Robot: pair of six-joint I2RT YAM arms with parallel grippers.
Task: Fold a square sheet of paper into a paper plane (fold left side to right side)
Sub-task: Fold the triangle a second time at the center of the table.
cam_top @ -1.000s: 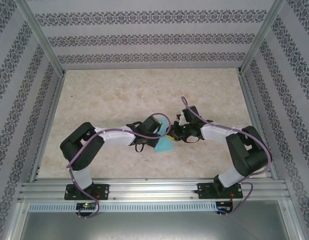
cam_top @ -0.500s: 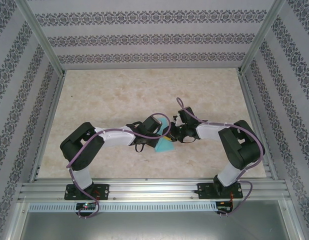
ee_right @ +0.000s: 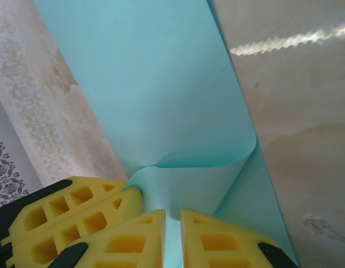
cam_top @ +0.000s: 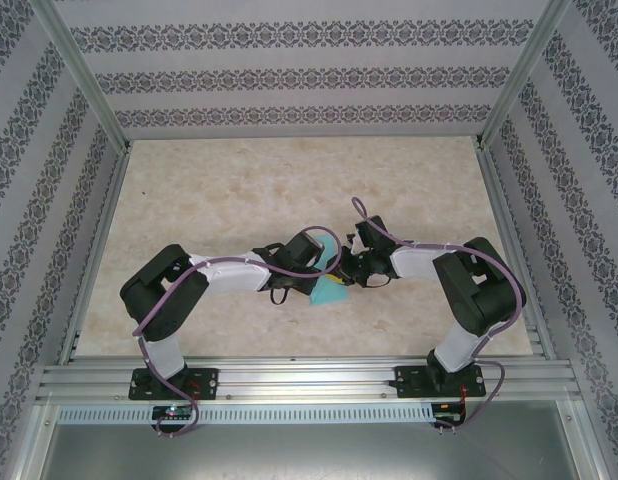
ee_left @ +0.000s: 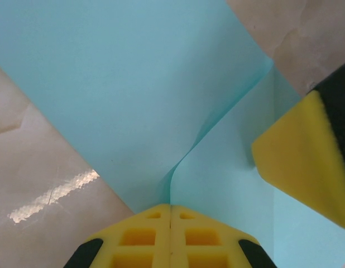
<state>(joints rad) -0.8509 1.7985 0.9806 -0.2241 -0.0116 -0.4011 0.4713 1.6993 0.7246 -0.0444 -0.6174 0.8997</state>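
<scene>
The square sheet of paper [cam_top: 331,293] is turquoise and hangs curled between the two arms at mid-table. My left gripper [cam_top: 335,268] is shut on its edge, and the left wrist view shows the jaws [ee_left: 170,205] closed with the sheet [ee_left: 122,100] rising from them. My right gripper [cam_top: 348,270] sits close beside it. Its jaws [ee_right: 172,216] stand a narrow gap apart with a curl of the sheet [ee_right: 144,84] running into the gap. The right gripper's yellow finger [ee_left: 301,162] rests against the paper. The paper plane is out of view.
The beige tabletop [cam_top: 239,190] spreads behind and beside the arms. Patterned walls and metal frame posts [cam_top: 84,75] close it in on three sides. The left gripper's fingers [ee_right: 77,209] crowd the right wrist's near left.
The right arm's elbow has swung left and inward, bringing its gripper slightly closer to the left one. The left arm and the sheet have barely moved.
</scene>
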